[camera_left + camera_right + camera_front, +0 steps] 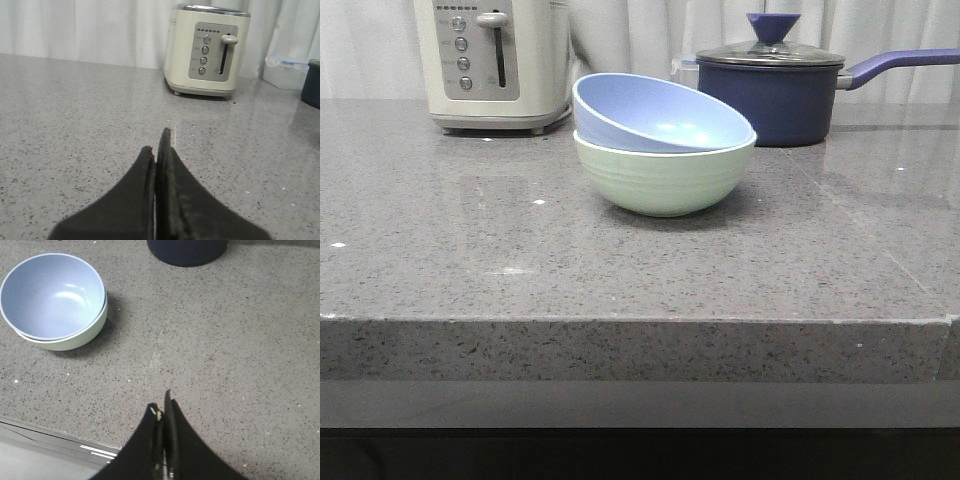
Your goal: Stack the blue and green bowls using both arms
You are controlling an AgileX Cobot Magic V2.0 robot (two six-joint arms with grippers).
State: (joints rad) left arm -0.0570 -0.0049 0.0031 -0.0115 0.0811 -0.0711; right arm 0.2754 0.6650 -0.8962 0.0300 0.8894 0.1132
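The blue bowl (pixel 655 112) sits tilted inside the green bowl (pixel 660 178) at the middle of the grey counter. Its far-left rim rides higher than the right. Both bowls show in the right wrist view, blue bowl (pixel 52 295) nested in the green bowl (pixel 65 342). My right gripper (pixel 162 402) is shut and empty, above the counter near its front edge, well apart from the bowls. My left gripper (pixel 156 142) is shut and empty, low over bare counter, pointing toward the toaster. No bowl shows in the left wrist view. Neither arm shows in the front view.
A cream toaster (pixel 495 62) stands at the back left, also in the left wrist view (pixel 206 50). A dark navy lidded saucepan (pixel 770 88) with a long handle stands behind the bowls at the right. The counter's front edge (pixel 640 322) runs across the near side.
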